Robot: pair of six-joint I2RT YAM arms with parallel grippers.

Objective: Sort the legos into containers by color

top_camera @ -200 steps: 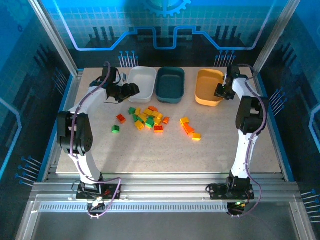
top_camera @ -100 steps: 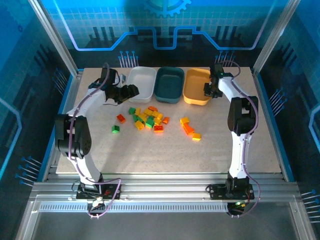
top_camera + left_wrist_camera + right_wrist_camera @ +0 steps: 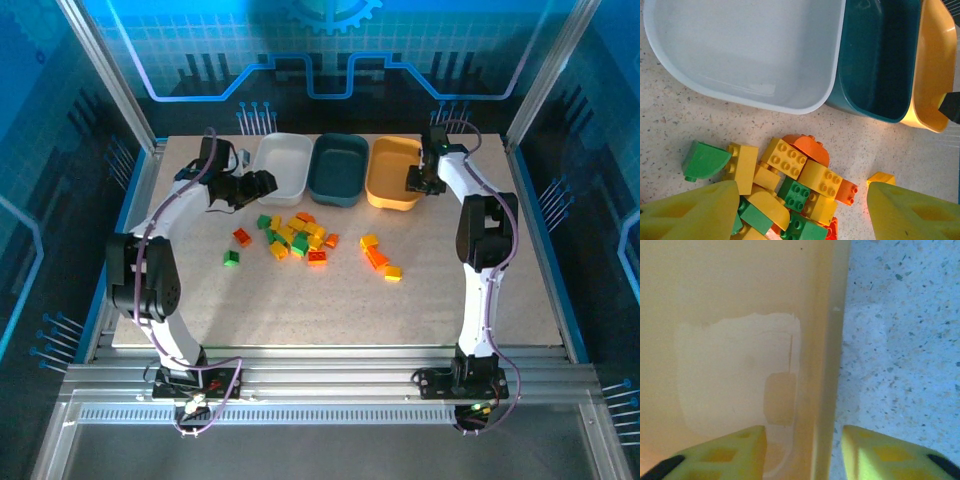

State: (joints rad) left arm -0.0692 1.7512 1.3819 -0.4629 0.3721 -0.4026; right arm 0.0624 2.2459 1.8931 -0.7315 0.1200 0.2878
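Looking at the whole surface (image 3: 330, 300) first: the three containers sit in a tight row along the far side, white tray (image 3: 285, 165), dark teal tray (image 3: 340, 170) and yellow-orange tray (image 3: 388, 172), sides touching or nearly so, and what I can see of their insides is bare. So my guess is sorting hasn't really started and this step is just squaring up the row. To do it well I'd lift straight up off the tray wall so nothing gets dragged, then take loose bricks from the edge of the heap rather than digging into the middle. The right gripper (image 3: 415, 182) stands astride the yellow-orange tray's right wall, one finger inside and one over the surface, spread with a gap, pinching nothing. The left gripper (image 3: 801, 192) hangs spread wide and empty above the legos (image 3: 298, 238), which are heaped mid-surface just in front of the trays, with a few more (image 3: 378, 257) off to the right.
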